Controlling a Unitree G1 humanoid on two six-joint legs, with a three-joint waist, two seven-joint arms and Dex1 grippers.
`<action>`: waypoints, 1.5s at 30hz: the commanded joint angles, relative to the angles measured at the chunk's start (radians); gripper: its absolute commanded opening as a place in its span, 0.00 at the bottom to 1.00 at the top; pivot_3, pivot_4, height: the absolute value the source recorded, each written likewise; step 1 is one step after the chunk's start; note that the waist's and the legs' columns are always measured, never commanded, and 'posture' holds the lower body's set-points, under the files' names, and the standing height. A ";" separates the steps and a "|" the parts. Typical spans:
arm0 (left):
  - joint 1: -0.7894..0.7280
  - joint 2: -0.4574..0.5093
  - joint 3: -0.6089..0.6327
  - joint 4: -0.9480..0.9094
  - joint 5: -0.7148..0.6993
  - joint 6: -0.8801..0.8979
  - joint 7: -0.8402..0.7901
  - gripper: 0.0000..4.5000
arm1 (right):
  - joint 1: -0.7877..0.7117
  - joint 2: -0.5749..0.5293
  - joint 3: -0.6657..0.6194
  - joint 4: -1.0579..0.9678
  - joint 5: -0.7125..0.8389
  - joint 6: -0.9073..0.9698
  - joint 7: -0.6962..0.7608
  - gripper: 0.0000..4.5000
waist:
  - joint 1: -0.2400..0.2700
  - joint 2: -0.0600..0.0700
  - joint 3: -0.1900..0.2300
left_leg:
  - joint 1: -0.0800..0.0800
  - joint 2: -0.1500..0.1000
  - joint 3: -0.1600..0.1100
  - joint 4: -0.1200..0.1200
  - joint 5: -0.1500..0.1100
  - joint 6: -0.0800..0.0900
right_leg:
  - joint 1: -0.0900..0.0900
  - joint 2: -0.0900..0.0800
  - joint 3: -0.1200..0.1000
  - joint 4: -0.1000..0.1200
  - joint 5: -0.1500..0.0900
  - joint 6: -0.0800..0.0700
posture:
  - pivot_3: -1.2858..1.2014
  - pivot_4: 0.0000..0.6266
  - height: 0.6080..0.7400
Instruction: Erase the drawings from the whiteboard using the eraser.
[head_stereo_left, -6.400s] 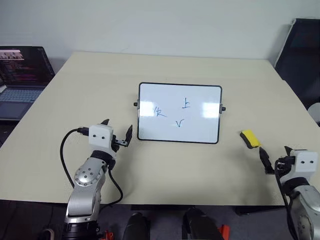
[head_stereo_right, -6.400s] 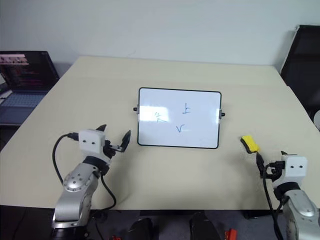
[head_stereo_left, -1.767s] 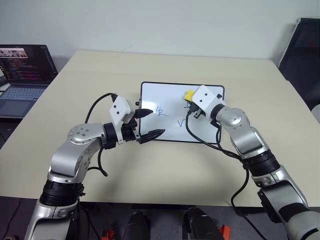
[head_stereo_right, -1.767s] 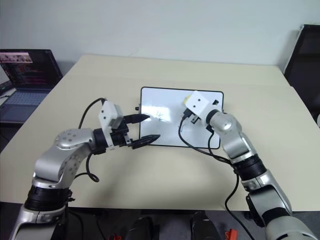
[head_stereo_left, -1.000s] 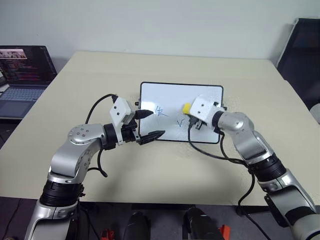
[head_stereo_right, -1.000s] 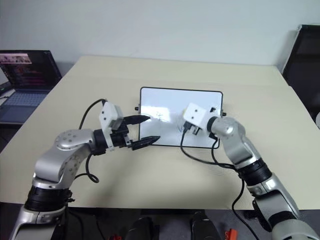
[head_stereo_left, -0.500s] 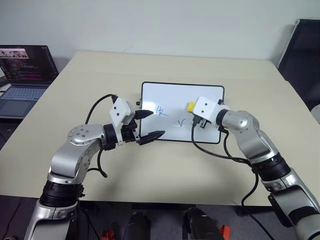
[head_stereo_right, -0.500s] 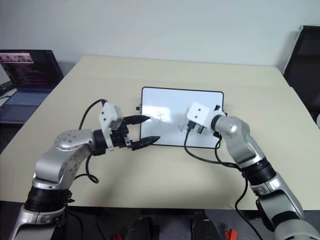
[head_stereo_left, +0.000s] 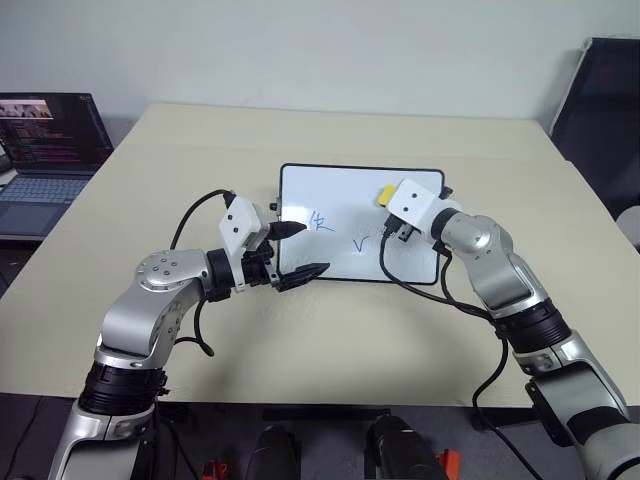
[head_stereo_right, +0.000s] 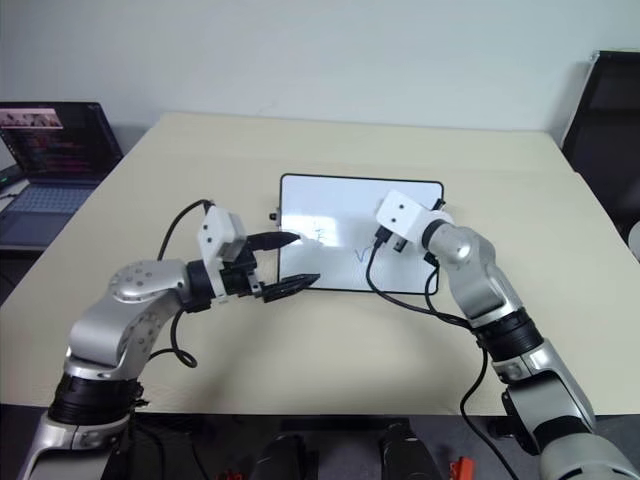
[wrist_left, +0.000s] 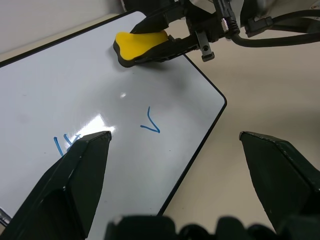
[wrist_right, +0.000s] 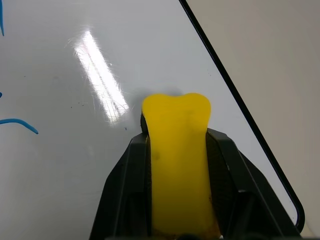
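On the bench (head_stereo_left: 330, 330), right hand (wrist_right: 175, 165) is clamped on the yellow eraser (wrist_right: 177, 150), which juts past its fingertips over the whiteboard (head_stereo_left: 340, 195) near its far right part. Right wrist view shows the eraser's notched tip; left wrist view shows the blue check mark (wrist_left: 150, 122) and another scribble (wrist_left: 62, 145) beside the wide-open, empty left hand (head_stereo_left: 295, 250). No readable lettering.

eraser (head_stereo_left: 384, 193) | lifted from table into right gripper (head_stereo_left: 390, 205) | 1 drawing erased, 2 remain
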 joint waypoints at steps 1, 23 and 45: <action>-0.003 0.005 0.014 -0.015 -0.001 -0.020 0.002 1.00 | 0.046 -0.037 0.028 -0.022 0.014 0.046 0.114 0.25 | 0.000 0.000 0.000 | 0.000 0.000 0.000 -0.001 0.000 0.000 | 0.000 0.000 0.000 0.000 0.000 0.000 | 0.52 0.24 1.00; 0.185 0.123 0.225 0.042 -0.077 -0.042 -0.069 1.00 | 0.387 0.053 -0.340 -0.621 0.423 0.224 0.139 0.25 | 0.004 0.000 0.001 | -0.002 0.001 -0.004 -0.016 -0.003 -0.004 | -0.006 0.000 -0.005 0.000 -0.007 -0.003 | 0.52 0.24 1.00; 0.242 0.035 0.212 -0.051 -0.086 -0.072 0.042 1.00 | 0.719 0.143 -0.326 -0.762 0.511 0.047 -0.045 0.25 | 0.015 0.000 0.001 | 0.000 0.001 -0.006 -0.012 -0.005 -0.008 | -0.001 0.000 -0.007 0.001 -0.016 -0.007 | 0.52 0.24 1.00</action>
